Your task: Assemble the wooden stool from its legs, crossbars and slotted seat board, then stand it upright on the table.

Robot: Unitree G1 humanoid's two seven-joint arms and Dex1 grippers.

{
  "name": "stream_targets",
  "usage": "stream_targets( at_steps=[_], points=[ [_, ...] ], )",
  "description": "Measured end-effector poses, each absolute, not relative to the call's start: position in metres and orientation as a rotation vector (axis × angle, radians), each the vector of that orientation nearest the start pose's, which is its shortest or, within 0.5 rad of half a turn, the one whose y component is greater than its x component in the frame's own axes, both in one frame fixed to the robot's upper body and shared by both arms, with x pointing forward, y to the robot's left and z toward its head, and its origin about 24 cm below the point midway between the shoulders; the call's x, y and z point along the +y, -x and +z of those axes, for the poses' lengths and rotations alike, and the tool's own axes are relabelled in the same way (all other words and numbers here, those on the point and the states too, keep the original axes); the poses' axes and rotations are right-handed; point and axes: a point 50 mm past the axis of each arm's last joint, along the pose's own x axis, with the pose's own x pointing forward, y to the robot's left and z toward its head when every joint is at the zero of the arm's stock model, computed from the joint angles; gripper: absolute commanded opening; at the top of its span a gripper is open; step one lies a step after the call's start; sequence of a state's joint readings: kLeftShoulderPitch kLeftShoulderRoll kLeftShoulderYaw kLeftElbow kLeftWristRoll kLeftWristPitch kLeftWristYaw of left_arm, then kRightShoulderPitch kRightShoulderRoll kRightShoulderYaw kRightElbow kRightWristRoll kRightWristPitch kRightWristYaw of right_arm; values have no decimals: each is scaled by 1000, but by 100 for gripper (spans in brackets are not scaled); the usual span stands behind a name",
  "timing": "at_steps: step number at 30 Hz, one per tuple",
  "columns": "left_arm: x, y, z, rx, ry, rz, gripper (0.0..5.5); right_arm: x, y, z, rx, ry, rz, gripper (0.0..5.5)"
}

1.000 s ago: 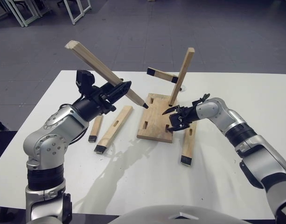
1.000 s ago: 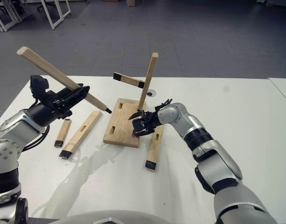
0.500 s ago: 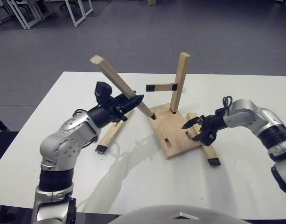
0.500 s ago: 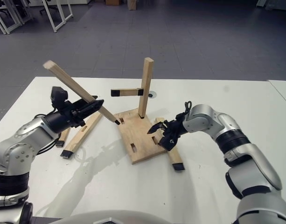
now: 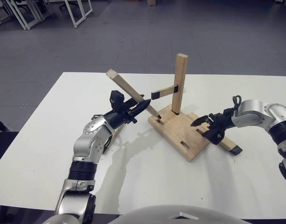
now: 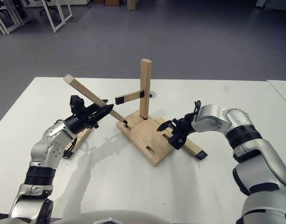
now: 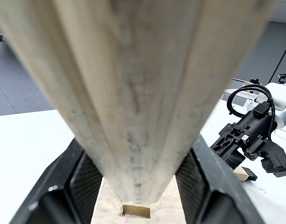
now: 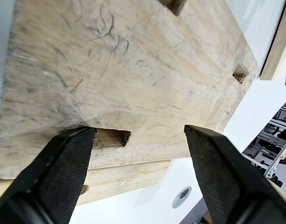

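1. White counter (image 5: 49, 140) in grey-floored hall w/ slotted seat board (image 5: 182, 135) flat at centre; one leg (image 5: 179, 83) already upright in it, crossbar (image 5: 163, 92) jutting toward robot's left.
2. L gripper (image 5: 139, 107) clamped on second leg (image 5: 122, 84), held slanted: top end up & out to left, dark-tipped foot down at board's left corner.
3. Key relation: open slot (image 7: 136, 211) straight beyond that foot along leg's long axis, per L wrist view. Foot at slot's mouth; touching or just short, can't tell. Probably needs tilting toward vertical before pushing home.
4. R gripper (image 5: 205, 129) open, fingers spread at board's right edge beside another slot, nothing held. Nearer arm for steadying board during insertion.
5. Spare leg (image 5: 226, 143) lying along that right edge, partly under board, close to R gripper.
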State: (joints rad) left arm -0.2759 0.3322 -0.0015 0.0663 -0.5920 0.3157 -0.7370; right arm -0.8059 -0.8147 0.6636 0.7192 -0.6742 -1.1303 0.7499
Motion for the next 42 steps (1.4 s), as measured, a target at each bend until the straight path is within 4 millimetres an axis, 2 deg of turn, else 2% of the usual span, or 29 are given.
stream_targets(
  at_steps=[3, 7, 13, 20, 29, 31, 34, 38, 40, 42],
  points=[
    [159, -294, 85, 67, 274, -856, 204, -194, -301, 91, -158, 1791, 1651, 350],
    [152, -300, 78, 96, 288, -885, 204, -193, -302, 91, -161, 1795, 1649, 350],
    [150, -302, 67, 157, 256, -899, 204, -192, -303, 90, -160, 1798, 1646, 350],
    [143, -314, 68, 184, 190, -922, 204, -191, -303, 89, -148, 1802, 1627, 350],
    [140, -314, 72, 213, 133, -948, 204, -190, -296, 94, -103, 1727, 1526, 350],
    [140, -314, 73, 232, 121, -954, 204, -189, -296, 99, -94, 1693, 1482, 350],
    [140, -315, 76, 271, 92, -961, 204, -184, -302, 124, -144, 1642, 1361, 350],
    [138, -317, 79, 301, 88, -949, 204, -188, -305, 134, -117, 1640, 1277, 350],
    [137, -318, 80, 320, 85, -943, 204, -182, -312, 140, -141, 1553, 1193, 350],
    [136, -319, 81, 332, 79, -939, 204, -168, -317, 145, -191, 1450, 1150, 350]
  ],
)
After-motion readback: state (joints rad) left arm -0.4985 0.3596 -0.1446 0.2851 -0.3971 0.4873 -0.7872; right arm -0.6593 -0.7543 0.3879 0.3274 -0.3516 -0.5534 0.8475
